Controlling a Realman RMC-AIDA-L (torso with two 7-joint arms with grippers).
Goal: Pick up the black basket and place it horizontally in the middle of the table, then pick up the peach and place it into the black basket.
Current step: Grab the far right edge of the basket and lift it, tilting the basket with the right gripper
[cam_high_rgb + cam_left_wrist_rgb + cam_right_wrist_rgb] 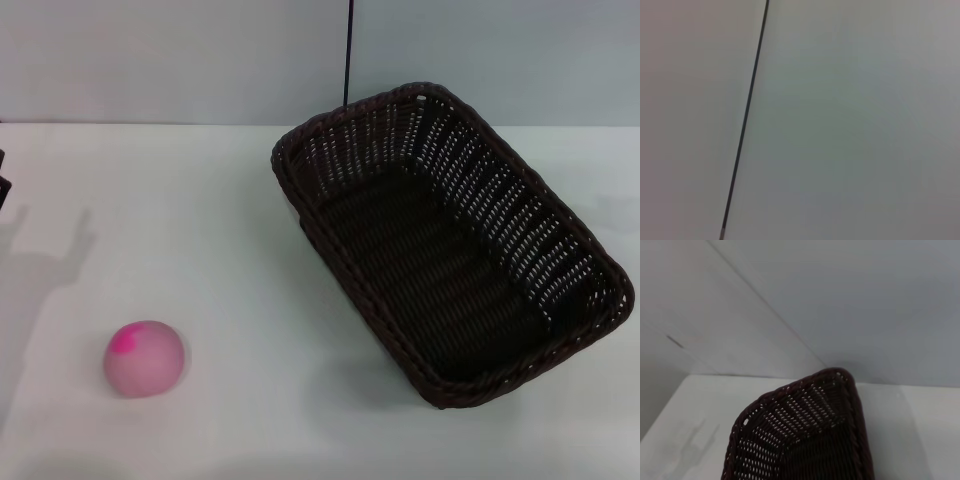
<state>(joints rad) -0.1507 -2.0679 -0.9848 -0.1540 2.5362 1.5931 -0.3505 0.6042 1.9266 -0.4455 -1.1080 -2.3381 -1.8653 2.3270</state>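
Note:
The black basket (500, 200) stands on the white table (200, 230) at the right, set diagonally with one corner toward the back wall. It is empty inside. The peach (145, 359) lies on the table at the front left, well apart from the basket, with its magenta patch on top. Only a dark sliver of my left gripper (3, 172) shows at the left edge, with its shadow on the table beside it. The right wrist view looks across the basket's end toward the wall. My right gripper shows in no view.
A pale wall stands behind the table, with a thin black vertical line (347, 50) above the basket's far corner. The left wrist view shows only that wall and the line (747, 115). The table's far edge (740, 376) meets the wall.

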